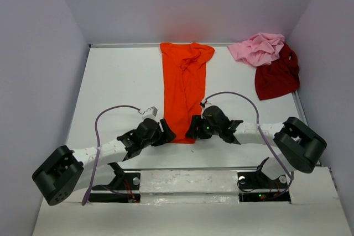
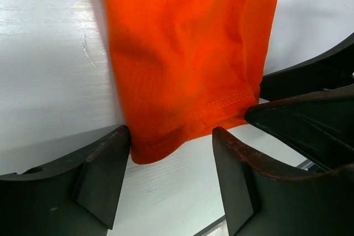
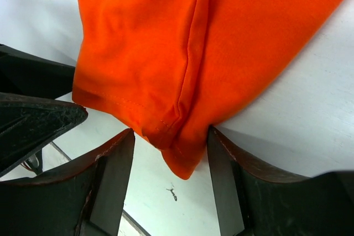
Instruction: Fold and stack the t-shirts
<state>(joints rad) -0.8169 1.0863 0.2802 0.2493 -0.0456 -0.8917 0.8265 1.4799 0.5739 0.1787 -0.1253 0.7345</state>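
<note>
The bright orange t-shirt [image 1: 184, 89] lies as a long narrow folded strip down the middle of the table, its hem at the near end. My left gripper [image 1: 167, 134] is open at the hem's left corner [image 2: 145, 152], its jaws either side of that corner. My right gripper [image 1: 193, 130] is open at the hem's right corner [image 3: 180, 156], which sits between its jaws. The light pink t-shirt [image 1: 258, 47] lies crumpled at the back right. The dark red t-shirt [image 1: 276, 75] lies next to it, partly under it.
White walls close in the table [image 1: 119, 81] at the back and on both sides. The two arm bases [image 1: 188, 183] sit at the near edge. The opposite gripper's black fingers [image 2: 310, 120] show at the edge of each wrist view.
</note>
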